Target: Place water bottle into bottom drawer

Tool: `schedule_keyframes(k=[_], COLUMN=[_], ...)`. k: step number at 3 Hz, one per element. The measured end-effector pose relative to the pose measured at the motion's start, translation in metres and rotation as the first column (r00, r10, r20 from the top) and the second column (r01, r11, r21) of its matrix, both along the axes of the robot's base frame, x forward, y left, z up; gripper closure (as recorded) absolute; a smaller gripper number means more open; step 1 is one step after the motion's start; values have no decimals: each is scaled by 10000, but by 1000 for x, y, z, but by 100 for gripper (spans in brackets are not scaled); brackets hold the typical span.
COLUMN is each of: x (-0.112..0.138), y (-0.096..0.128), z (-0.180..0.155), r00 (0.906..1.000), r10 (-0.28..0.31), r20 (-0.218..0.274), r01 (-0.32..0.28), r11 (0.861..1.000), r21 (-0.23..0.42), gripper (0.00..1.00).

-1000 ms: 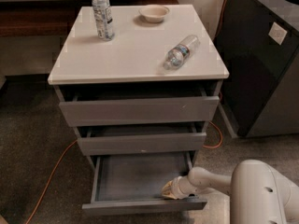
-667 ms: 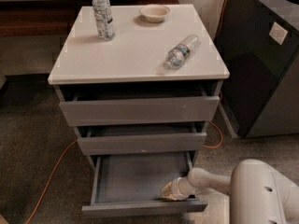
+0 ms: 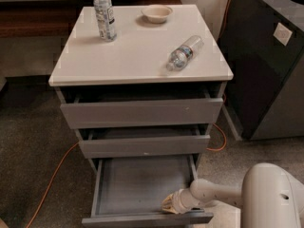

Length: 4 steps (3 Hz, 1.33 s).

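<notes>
Camera view: bottom drawer point(image 3: 137, 186) of the cabinet point(image 3: 137, 61) is pulled open, water bottle point(image 3: 184, 52) lies on its side on the cabinet top near the right edge, gripper point(image 3: 171, 204) sits low at the cabinet's front right, inside that drawer, open or closed can't tell, so my read is pick and place both remain.

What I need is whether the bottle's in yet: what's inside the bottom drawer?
Only the gripper, at the front right of the bottom drawer; otherwise bare grey floor. The middle drawer covers its back. The water bottle lies on the cabinet top.
</notes>
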<state>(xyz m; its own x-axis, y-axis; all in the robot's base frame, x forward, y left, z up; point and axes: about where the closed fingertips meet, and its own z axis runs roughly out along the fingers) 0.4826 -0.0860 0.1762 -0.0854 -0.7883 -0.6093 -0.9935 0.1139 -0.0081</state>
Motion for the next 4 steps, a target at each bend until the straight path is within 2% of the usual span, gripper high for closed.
schedule_keyframes(k=[1,2,3,4], x=[-19,-24,-23,-22], y=[7,13,24,38], z=[6,19,57,105], r00=[9999,9997,9961,9842], r10=[107,251,641,1086], r20=[-85,32,609,1399], r01=[-106,-252,-645,-1088], r11=[9999,9996,9979,9940], r21=[66,87,45,-61], gripper=[100,100,100,100])
